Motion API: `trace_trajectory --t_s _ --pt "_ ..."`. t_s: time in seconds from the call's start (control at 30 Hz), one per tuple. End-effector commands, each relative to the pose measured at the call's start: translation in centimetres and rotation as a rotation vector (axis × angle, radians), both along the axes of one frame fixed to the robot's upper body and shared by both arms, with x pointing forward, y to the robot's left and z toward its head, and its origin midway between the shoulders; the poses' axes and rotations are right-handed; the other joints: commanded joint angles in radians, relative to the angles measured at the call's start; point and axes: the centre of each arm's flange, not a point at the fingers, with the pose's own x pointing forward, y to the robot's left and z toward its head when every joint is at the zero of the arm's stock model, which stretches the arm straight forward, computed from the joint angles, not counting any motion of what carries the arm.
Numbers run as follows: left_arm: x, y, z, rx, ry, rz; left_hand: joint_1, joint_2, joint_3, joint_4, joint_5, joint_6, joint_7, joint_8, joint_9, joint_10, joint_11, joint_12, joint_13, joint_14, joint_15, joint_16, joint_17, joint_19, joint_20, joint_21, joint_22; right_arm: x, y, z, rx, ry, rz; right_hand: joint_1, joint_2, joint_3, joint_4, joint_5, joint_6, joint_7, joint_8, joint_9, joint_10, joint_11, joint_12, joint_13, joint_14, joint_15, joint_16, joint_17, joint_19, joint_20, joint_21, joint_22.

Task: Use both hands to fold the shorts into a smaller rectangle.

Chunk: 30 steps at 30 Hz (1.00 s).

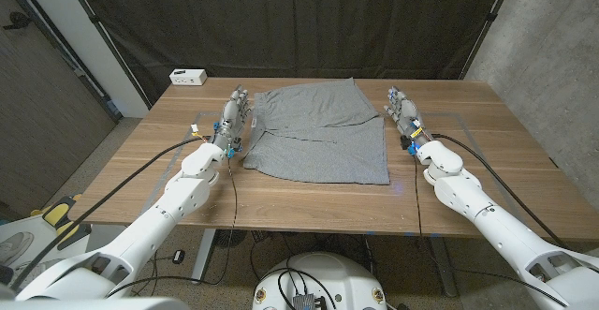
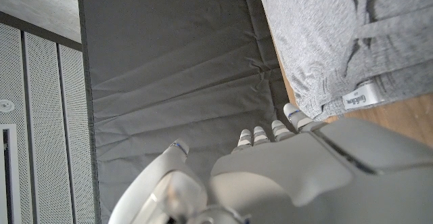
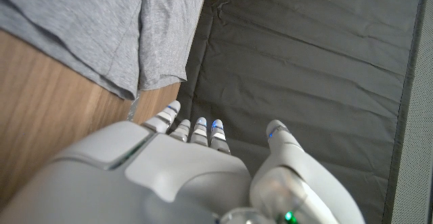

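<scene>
Grey shorts [image 1: 319,130] lie spread on the wooden table [image 1: 468,198], waistband toward the left. My left hand [image 1: 232,118] stands just left of the shorts' left edge, fingers extended and holding nothing. My right hand [image 1: 403,111] stands just right of the shorts' right edge, fingers extended and also holding nothing. In the left wrist view, the left hand [image 2: 270,163] sits beside the shorts [image 2: 338,41], whose white label shows at the waistband. In the right wrist view, the right hand [image 3: 183,163] is close to the hem of the shorts [image 3: 101,28].
A small white box [image 1: 188,77] stands at the table's far left corner. A dark curtain [image 1: 281,20] hangs behind the table. Bare wood lies in front of the shorts and along both sides.
</scene>
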Motion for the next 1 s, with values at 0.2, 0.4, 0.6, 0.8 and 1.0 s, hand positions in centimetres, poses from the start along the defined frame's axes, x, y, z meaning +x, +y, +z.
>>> trace_trajectory --t_s 0.2,0.4,0.6,0.8,1.0 --pt "-0.6 0.0 0.3 0.070 -0.087 0.049 0.080 0.059 0.009 -0.081 -0.013 -0.261 -0.049 0.033 0.003 -0.265 -0.049 0.036 0.003 -0.309 -0.015 0.010 -0.009 -0.234 0.015 0.005 -0.010 -0.7 -0.2 -0.1 -0.063 0.002 -0.059 0.092 -0.004 0.033 -0.074 -0.016 0.036 0.021 0.016 0.007 0.040 0.052 0.015 0.002 0.055 0.057 0.020 0.006 0.045 0.045 0.012 0.002" --pt "-1.7 0.0 1.0 0.164 -0.157 0.146 0.165 0.044 0.028 -0.155 -0.053 -0.139 -0.050 0.048 0.005 -0.139 -0.005 0.063 0.005 -0.207 0.028 0.021 -0.009 -0.148 0.063 0.017 -0.011 -1.6 -0.2 0.6 -0.166 -0.007 -0.132 0.123 -0.010 0.042 -0.104 -0.026 0.050 0.023 0.018 0.008 0.065 0.073 0.020 0.003 0.081 0.075 0.023 0.008 0.062 0.067 0.014 0.003" --pt "-2.5 -0.2 1.5 0.256 -0.190 0.200 0.195 0.043 0.036 -0.182 -0.067 -0.105 -0.046 0.049 0.005 -0.117 0.020 0.063 0.005 -0.198 0.012 0.015 -0.009 -0.129 0.084 0.016 -0.011 -2.5 0.2 1.2 -0.311 -0.025 -0.198 0.154 -0.007 0.054 -0.130 -0.032 0.061 0.015 0.021 0.008 0.088 0.070 0.024 0.004 0.093 0.078 0.023 0.008 0.071 0.077 0.014 0.003" --pt "-3.7 -0.3 2.0 0.351 -0.229 0.253 0.211 0.042 0.040 -0.197 -0.075 -0.088 -0.049 0.050 0.005 -0.113 0.022 0.060 0.006 -0.194 0.028 0.012 -0.009 -0.129 0.096 0.012 -0.011 -3.4 0.4 1.5 -0.384 -0.031 -0.241 0.171 -0.006 0.061 -0.145 -0.034 0.070 0.006 0.022 0.008 0.099 0.067 0.025 0.004 0.104 0.073 0.024 0.009 0.076 0.083 0.014 0.003" --pt "-4.9 -0.5 2.2 0.416 -0.260 0.295 0.246 0.034 0.043 -0.234 -0.100 -0.040 -0.044 0.045 0.006 -0.067 0.045 0.064 0.007 -0.148 0.087 0.017 -0.006 -0.123 0.173 0.004 -0.007 -4.4 0.6 1.8 -0.444 -0.050 -0.268 0.185 -0.006 0.066 -0.157 -0.035 0.078 -0.001 0.023 0.009 0.104 0.062 0.024 0.004 0.112 0.069 0.024 0.009 0.081 0.091 0.014 0.003"
